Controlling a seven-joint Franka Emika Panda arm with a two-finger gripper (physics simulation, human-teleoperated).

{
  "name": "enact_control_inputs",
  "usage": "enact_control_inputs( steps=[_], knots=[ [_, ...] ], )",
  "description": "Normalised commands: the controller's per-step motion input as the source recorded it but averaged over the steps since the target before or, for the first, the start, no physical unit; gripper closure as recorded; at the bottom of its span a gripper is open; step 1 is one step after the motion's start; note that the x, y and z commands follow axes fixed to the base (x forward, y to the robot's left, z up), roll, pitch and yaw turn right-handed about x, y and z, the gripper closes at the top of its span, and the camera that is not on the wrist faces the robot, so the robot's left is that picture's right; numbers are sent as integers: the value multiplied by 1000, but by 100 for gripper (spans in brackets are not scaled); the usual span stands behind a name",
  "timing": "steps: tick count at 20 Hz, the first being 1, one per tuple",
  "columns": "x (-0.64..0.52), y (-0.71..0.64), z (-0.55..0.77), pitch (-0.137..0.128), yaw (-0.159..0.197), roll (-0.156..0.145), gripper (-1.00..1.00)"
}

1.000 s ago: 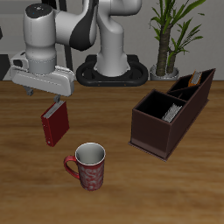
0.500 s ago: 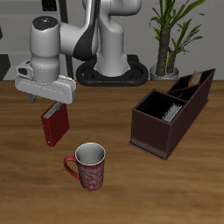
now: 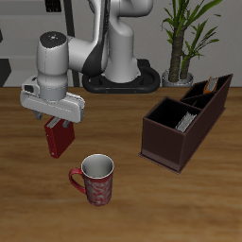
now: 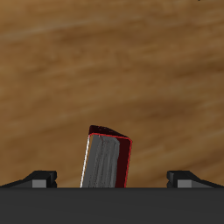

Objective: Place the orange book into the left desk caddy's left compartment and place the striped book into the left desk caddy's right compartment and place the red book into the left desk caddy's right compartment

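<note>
The small dark red book [image 3: 58, 138] with its pale page edge [image 4: 101, 161] stands upright on the wooden worktop [image 3: 123, 203] at middle left of the exterior frame, its top hidden behind the pincer [image 3: 57, 120] directly above it. The wrist view shows both fingertips [image 4: 41, 178] spread wide, clear of the book, grasping nothing. One red patterned mug [image 3: 95, 180] sits nearer the front. One long dark brown desk caddy [image 3: 181, 123] stands at right; a striped grey book [image 3: 185, 120] lies in its wide low section, and an orange sliver [image 3: 212, 84] shows in the tall slanted section, hard to make out.
</note>
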Motion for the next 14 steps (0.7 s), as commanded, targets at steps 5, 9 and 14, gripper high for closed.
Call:
enact_control_inputs(
  steps=[5, 9, 14],
  knots=[
    [120, -89, -204, 33, -19, -14, 100],
    [120, -89, 6, 15, -44, -27, 100],
    [-154, 273, 280, -59, -26, -1, 100]
  ],
)
